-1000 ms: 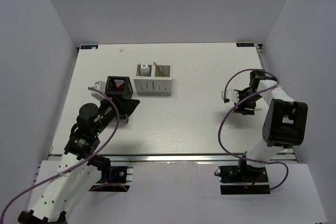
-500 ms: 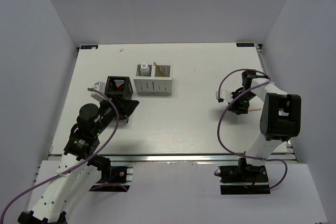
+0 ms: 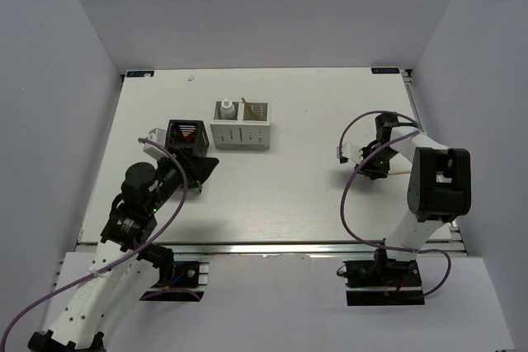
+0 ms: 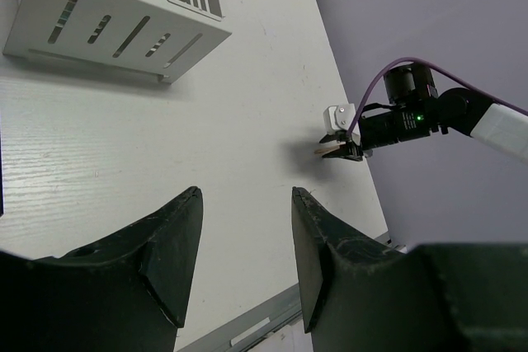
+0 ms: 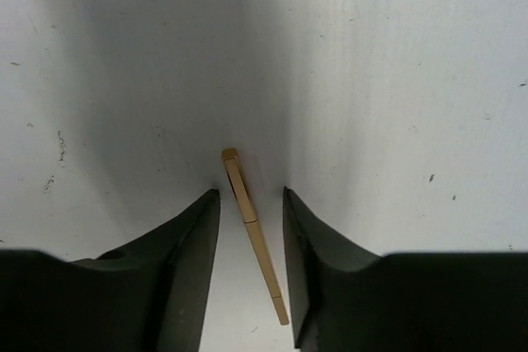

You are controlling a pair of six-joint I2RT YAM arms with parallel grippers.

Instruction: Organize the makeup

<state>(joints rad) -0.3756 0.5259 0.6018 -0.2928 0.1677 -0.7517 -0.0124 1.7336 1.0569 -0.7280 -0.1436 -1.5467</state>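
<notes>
Right wrist view has the clearest look at it: one thin wooden stick lying flat on the white table, running lengthwise right down the gap between the right gripper fingers. The jaws are only a little way apart, and there's a sliver of table visible on either side of the stick, so it isn't clamped. The fingertips sit low, close to the table.

From the top camera, that stick and gripper are well off to the right of the white two-compartment box and a bit nearer the arm bases than the box is.

Inside the box, a white bottle stands in the left compartment, and something thin and tan pokes up out of the right one. It's too small to call for sure.

Just left of the box sits the black open-frame holder, with a few coloured tubes showing inside.

The left gripper is down-left of the box, just on the near side of the holder — jaws parted, holding nothing, pointing across the table.
</notes>
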